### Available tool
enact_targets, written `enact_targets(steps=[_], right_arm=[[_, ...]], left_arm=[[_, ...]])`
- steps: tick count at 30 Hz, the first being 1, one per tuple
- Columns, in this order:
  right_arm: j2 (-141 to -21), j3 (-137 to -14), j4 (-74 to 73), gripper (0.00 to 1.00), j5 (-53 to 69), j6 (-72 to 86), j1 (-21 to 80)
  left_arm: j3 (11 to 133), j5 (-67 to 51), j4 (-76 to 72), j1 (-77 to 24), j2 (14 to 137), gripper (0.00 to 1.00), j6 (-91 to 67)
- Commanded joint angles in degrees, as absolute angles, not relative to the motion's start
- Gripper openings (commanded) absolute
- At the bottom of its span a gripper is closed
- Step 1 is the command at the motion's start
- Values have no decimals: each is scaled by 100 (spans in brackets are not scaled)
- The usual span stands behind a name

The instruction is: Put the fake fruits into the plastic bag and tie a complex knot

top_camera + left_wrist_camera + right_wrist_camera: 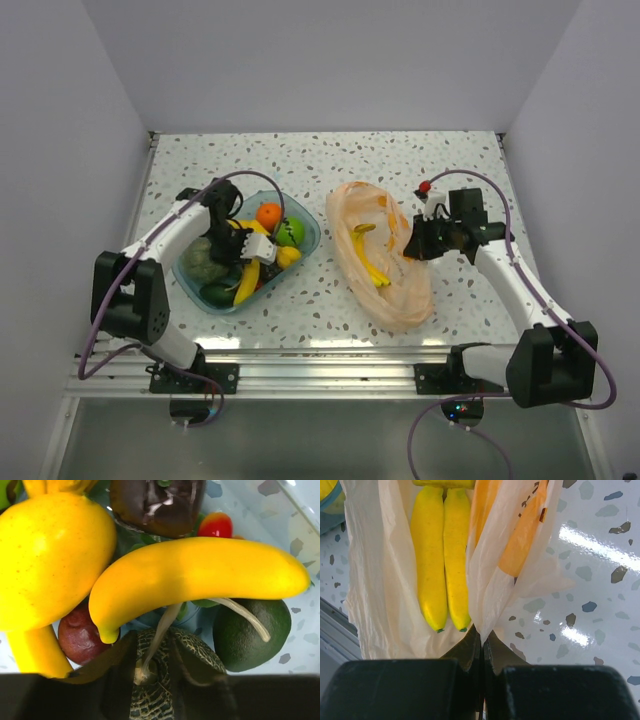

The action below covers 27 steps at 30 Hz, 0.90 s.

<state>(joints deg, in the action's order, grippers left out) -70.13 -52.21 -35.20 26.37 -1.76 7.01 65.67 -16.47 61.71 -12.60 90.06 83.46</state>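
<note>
Here, closest to us, the right gripper [482,639] is clenched on a fold of the plastic bag [395,290], its jaws pressed together on the thin film at the bag's right edge. We judge that this film could slip free or tear under a hard pull, and the mouth would then sag shut. Just beyond the pinch, two bananas [442,555] lie inside the bag, and a sharp lift might roll them out. Farther off, across the table [300,300], the left gripper [248,248] hangs low over the blue tray [308,235], where the remaining fake fruits [288,232] are heaped, a banana [200,575] lying beside the melon [185,655]. Its jaws are slightly parted; we cannot tell whether they are closing. Those glossy curved skins may squirt from a grasp, or the heap may shift and spill over the rim.
</note>
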Motion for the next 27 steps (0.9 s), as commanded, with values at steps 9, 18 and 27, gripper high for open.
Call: enact_targets(steps=[9,18,27], right_arm=[[-6970,-5238,-3410,0,2751,-290,694],[-6952,-5247,-3428,0,2812,-281,686],[-6970,-5247,-3375,0,2874,-255,694]], left_arm=[[6863,-1398,6247,-1529,8570,0,8174],[7813,-1029,7286,-1758,8245,0,8199],[9279,-1684,7541,-1933,8112,0,7772]])
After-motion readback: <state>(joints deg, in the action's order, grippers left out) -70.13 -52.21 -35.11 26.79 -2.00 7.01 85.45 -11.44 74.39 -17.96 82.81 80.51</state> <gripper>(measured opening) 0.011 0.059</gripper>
